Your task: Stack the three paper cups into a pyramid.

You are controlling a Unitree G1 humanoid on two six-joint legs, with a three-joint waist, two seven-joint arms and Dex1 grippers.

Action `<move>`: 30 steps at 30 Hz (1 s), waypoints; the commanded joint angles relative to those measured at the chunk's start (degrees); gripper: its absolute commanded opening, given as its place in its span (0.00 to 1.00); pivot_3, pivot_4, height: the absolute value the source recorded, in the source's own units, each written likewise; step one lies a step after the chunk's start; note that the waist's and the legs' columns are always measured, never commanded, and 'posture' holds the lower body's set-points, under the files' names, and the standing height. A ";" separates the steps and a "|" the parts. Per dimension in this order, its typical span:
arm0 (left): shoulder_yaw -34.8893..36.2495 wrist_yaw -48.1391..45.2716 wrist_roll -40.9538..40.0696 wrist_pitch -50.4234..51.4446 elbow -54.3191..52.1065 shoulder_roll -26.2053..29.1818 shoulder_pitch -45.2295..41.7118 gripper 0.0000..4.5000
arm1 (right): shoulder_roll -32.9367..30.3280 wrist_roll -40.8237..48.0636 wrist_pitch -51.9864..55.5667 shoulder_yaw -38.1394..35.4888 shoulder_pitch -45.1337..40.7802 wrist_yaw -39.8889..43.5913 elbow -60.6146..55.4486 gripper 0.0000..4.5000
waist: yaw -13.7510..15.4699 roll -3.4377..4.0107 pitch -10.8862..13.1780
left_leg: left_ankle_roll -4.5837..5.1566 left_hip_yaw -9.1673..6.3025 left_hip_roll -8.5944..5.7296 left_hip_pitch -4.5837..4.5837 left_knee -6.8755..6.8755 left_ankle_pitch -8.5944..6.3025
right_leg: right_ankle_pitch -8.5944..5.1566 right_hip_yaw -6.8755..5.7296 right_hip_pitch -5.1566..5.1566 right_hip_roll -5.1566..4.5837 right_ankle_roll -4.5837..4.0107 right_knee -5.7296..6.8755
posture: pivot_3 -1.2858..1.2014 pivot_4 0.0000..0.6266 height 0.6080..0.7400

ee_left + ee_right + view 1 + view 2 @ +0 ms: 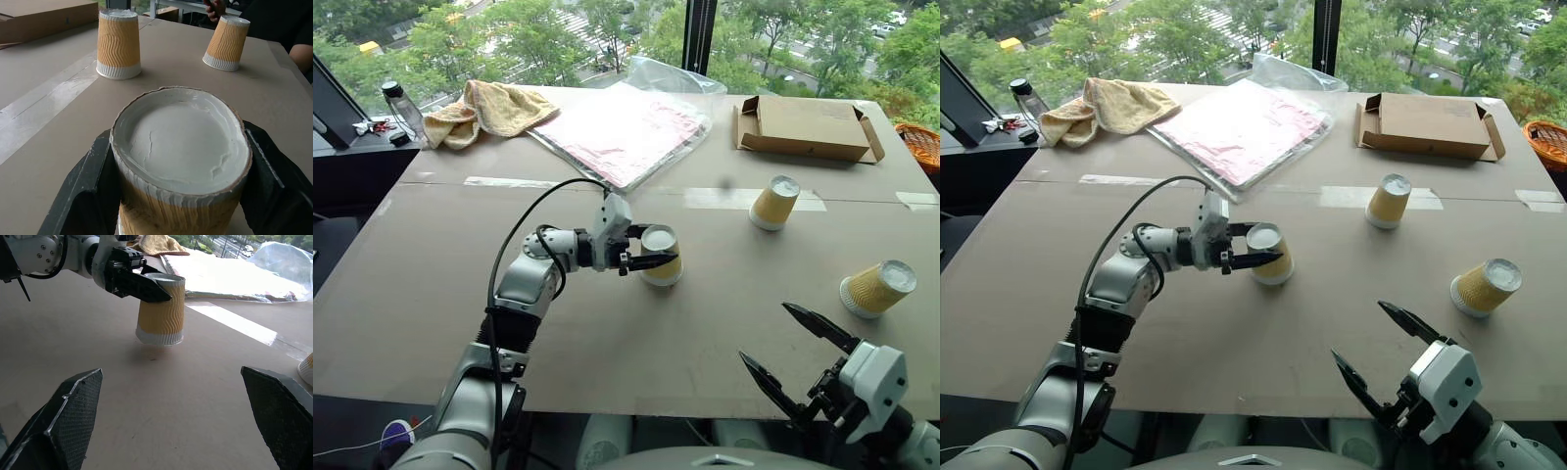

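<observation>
Three yellow ribbed paper cups stand upside down on the brown table [431,294]. My left gripper [658,247] reaches in from the left and is shut on the leftmost cup [663,273] near its white bottom; its black fingers [88,196] press both sides. In the right wrist view this cup [161,308] appears to hang just above the table. A second cup [774,203] stands farther back to the right, and the third cup [878,288] is at the far right. My right gripper [766,333] hovers open near the table's front edge, right of the held cup, holding nothing.
At the back lie a flat cardboard box [808,127], a pink pack in clear plastic [622,127], a yellow towel [484,108] and a bottle [401,103]. An orange basket [922,142] sits at the far right edge. A person [288,24] in dark clothing is beyond the table.
</observation>
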 commanded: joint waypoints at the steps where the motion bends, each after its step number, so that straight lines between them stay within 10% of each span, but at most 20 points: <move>1: -2.69 -2.64 4.53 -6.23 4.66 -0.55 -1.56 0.66 | 2.05 -2.21 -1.22 -0.41 3.16 -3.17 -4.84 1.00 | 0.15 0.00 -0.01 | 0.00 0.01 0.00 0.00 0.00 0.00 | -0.01 0.01 0.00 0.00 0.02 0.00 | 0.52 0.24 1.00; 5: -0.97 -2.99 3.96 -7.81 5.77 -1.00 -1.51 1.00 | 4.49 -2.54 -0.58 -1.66 4.23 -6.29 -5.48 1.00 | 0.16 0.02 -0.01 | 0.00 0.01 0.00 0.00 0.02 0.00 | -0.03 0.02 0.00 -0.01 0.01 0.00 | 0.52 0.24 1.00; 18: 9.01 -10.30 -19.58 14.66 -20.40 8.15 6.27 1.00 | 6.38 -2.13 20.85 -23.75 -18.21 -25.58 6.28 1.00 | -0.08 0.08 0.03 | 0.00 0.13 0.00 -0.01 -0.01 0.00 | 0.12 0.15 -0.02 -0.06 -0.23 0.00 | 0.52 0.24 1.00; 30: 8.09 -5.94 -23.80 20.46 -34.88 10.23 11.02 1.00 | 5.00 7.66 39.27 -29.65 -32.67 -26.95 18.46 1.00 | -0.14 0.38 0.10 | 0.01 0.09 0.00 0.01 -0.03 0.00 | 0.06 0.14 -0.02 -0.01 -0.32 0.04 | 0.52 0.24 1.00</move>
